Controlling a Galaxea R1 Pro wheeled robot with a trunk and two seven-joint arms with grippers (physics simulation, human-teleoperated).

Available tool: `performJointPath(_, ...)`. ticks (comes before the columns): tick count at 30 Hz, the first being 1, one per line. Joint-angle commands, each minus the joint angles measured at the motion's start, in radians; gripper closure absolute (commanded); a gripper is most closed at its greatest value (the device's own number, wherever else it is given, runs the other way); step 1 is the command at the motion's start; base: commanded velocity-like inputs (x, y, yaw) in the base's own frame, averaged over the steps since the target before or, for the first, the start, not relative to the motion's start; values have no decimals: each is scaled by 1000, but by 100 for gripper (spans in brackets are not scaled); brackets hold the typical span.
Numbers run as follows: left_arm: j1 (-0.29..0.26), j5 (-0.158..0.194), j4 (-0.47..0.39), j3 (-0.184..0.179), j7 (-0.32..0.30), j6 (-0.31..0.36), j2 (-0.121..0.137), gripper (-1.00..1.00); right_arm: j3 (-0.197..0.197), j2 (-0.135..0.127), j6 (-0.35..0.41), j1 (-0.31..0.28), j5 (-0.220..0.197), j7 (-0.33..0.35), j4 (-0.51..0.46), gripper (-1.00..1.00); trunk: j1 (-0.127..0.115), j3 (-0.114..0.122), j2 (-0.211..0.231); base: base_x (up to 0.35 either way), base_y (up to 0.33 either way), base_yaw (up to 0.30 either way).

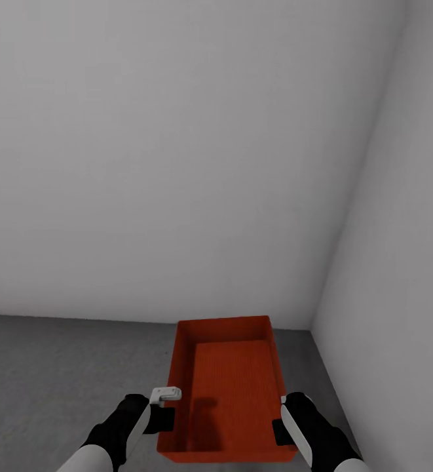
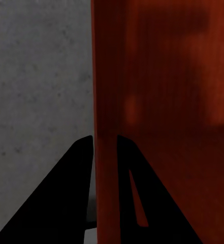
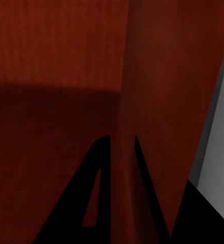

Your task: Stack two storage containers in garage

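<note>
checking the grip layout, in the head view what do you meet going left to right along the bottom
left gripper on the bin's left wall → storage container → right gripper on its right wall → pale side wall

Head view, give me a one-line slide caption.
Both grippers, left and right, pinch opposite walls of a red-orange storage container near a pale garage corner, over grey concrete floor.

Two plain pale grey-white walls: a broad back wall and a right side wall, meeting in a vertical corner that slants toward the lower middle; both bare, smooth, evenly lit, unmarked.
</note>
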Motion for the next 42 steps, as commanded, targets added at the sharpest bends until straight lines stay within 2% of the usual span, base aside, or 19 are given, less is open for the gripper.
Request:
performJointPath(1,0,14,-1,-2,-2,6,-2,100,2,15,-9,-1,-65,-4,-2,100,0,-1,-1,106,0,0)
performJointPath(42,0,14,-1,-2,-2,6,-2,100,1,15,-9,-1,-65,-2,-2,100,0,-1,-1,5,0,0)
